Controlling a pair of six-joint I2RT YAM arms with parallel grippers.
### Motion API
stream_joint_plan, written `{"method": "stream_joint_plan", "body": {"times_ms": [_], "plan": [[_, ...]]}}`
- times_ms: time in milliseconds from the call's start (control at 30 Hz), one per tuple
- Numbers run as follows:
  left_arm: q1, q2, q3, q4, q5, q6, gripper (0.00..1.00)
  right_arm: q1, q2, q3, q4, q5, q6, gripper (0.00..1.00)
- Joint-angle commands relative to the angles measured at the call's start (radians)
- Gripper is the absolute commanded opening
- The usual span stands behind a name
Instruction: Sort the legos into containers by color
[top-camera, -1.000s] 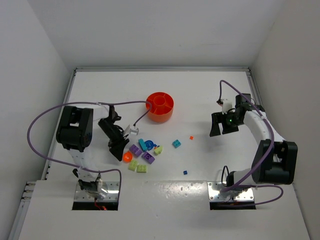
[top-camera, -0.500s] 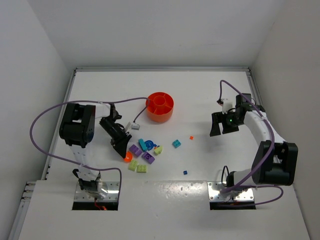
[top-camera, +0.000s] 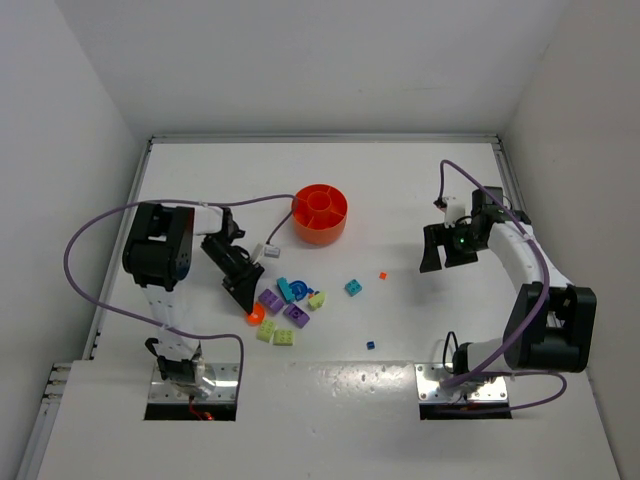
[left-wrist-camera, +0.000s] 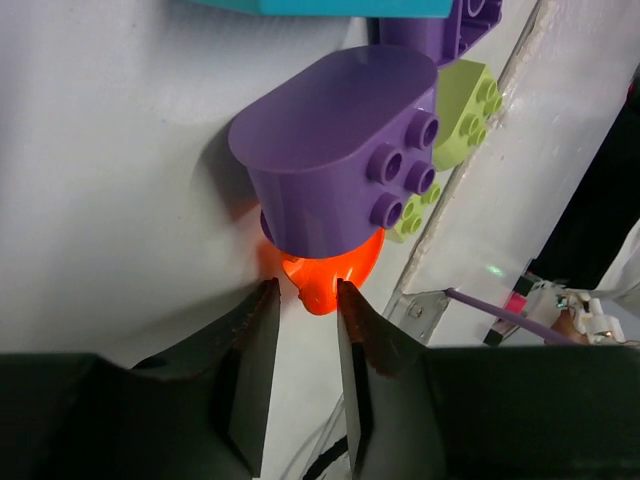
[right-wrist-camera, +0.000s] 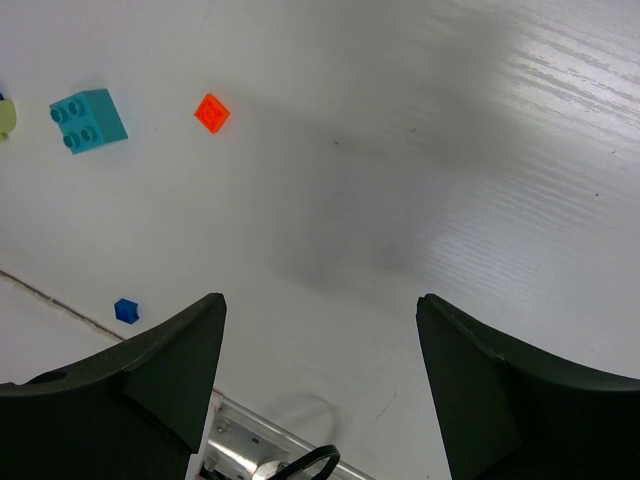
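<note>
Left gripper (left-wrist-camera: 305, 292): jaws drawn narrow about the lower tip of a rounded orange lego (left-wrist-camera: 325, 282) at lower centre of the wrist view; whether they clamp it cannot be told. A rounded purple brick (left-wrist-camera: 330, 150) overlaps that piece from above, and the orange bowl (top-camera: 318, 236) stands apart at upper centre of the overhead view. Right gripper (right-wrist-camera: 320, 300): jaws spread wide on nothing, above the table (right-wrist-camera: 420, 150), a teal brick (right-wrist-camera: 88, 120) and small orange piece (right-wrist-camera: 211, 112) at upper left.

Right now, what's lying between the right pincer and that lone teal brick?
A tiny orange brick sits roughly on the line between the right pincer and the teal brick. Nothing else lies on that stretch. The top view shows it best.
</note>
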Motion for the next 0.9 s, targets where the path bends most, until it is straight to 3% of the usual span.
{"method": "stream_joint_plan", "body": {"times_ms": [0, 200, 367, 567, 700, 767, 800, 867], "plan": [[-0.005, 0.016, 0.024, 0.025, 0.006, 0.002, 0.33, 0.004, -0.029, 0.029, 0.007, -0.008, 0.002, 0.77], [-0.005, -0.040, 0.012, 0.014, 0.017, 0.033, 0.16, 0.004, -0.029, 0.020, 0.007, 0.001, 0.002, 0.77], [0.041, -0.143, 0.039, -0.049, 0.026, 0.098, 0.13, 0.004, -0.049, 0.020, 0.007, 0.001, 0.002, 0.77], [0.087, -0.220, 0.257, -0.139, 0.032, 0.152, 0.13, 0.004, -0.100, 0.010, 0.018, 0.027, 0.002, 0.78], [0.087, -0.211, 0.414, -0.138, 0.078, 0.096, 0.13, 0.004, -0.147, -0.011, 0.028, 0.053, -0.009, 0.81], [0.060, -0.211, 0.486, -0.042, 0.062, -0.046, 0.07, 0.004, -0.157, -0.011, 0.028, 0.081, -0.020, 0.90], [0.043, -0.211, 0.500, 0.071, 0.029, -0.185, 0.04, 0.004, -0.157, -0.011, 0.019, 0.081, -0.020, 0.93], [-0.006, -0.220, 0.544, 0.142, -0.012, -0.254, 0.02, 0.004, -0.157, 0.000, 0.019, 0.093, -0.020, 0.97]]}}
